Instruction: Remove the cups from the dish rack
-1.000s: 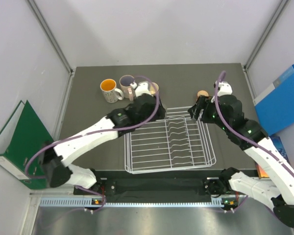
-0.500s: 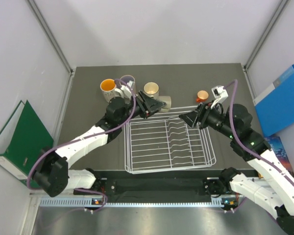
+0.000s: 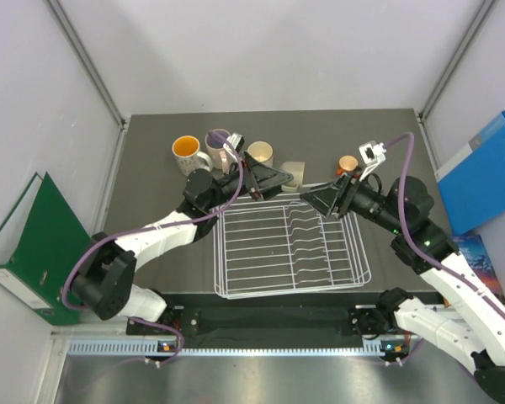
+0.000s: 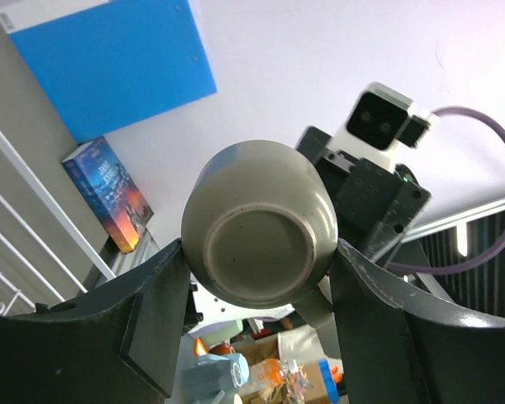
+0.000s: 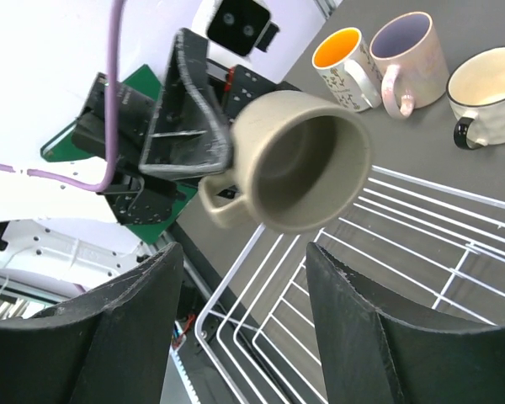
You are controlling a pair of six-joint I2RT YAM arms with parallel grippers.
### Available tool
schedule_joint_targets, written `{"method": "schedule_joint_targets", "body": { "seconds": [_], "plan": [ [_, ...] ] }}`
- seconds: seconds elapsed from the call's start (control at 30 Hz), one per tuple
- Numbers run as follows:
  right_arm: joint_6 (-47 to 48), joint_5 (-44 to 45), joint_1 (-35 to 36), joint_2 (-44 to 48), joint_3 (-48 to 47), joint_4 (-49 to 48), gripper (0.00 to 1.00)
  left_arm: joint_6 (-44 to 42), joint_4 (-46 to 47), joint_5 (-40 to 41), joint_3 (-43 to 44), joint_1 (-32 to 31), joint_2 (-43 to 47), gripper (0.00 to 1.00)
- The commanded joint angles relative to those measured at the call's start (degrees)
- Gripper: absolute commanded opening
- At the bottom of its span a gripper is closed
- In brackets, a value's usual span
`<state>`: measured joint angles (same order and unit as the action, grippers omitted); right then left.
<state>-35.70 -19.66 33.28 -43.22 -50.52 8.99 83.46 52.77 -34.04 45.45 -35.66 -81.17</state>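
My left gripper (image 3: 282, 177) is shut on the small tan cup (image 3: 295, 172) and holds it sideways in the air over the back edge of the white wire dish rack (image 3: 290, 248). In the left wrist view the cup's base (image 4: 259, 240) sits between my fingers. In the right wrist view its mouth (image 5: 303, 160) faces my right gripper (image 5: 240, 337), which is open and empty just short of it (image 3: 310, 197). The speckled mug with orange inside (image 3: 187, 154), the pinkish mug with purple inside (image 3: 217, 141), the cream mug (image 3: 259, 153) and the small red-orange cup (image 3: 348, 162) stand on the table behind the rack.
A green binder (image 3: 29, 244) leans at the left wall. A blue folder (image 3: 480, 172) and a book (image 3: 480, 252) lie at the right. The rack (image 5: 387, 278) holds no cups. The three mugs show at the top right of the right wrist view (image 5: 408, 50).
My left arm has swung right from the mugs with the tan cup and turned it toward the right gripper. My right gripper has moved left and tilted to face the cup.
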Motion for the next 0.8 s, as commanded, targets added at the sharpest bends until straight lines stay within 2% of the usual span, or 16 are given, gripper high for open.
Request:
{"method": "schedule_joint_targets", "body": {
  "seconds": [0.0,0.67,0.77],
  "plan": [
    [-0.07,-0.82,0.74,-0.81,-0.89,-4.68,0.60,1.79,8.58,-3.13,0.52,0.06,0.57,0.00],
    [-1.38,-0.82,0.74,-6.96,-2.83,-12.15,0.53,1.53,10.51,-6.91,-1.59,-1.78,0.31,0.00],
    [-1.74,-1.34,0.65,-7.93,-3.18,-12.77,0.45,1.35,10.77,-7.09,-2.03,-2.22,0.13,0.00]
  ]
}}
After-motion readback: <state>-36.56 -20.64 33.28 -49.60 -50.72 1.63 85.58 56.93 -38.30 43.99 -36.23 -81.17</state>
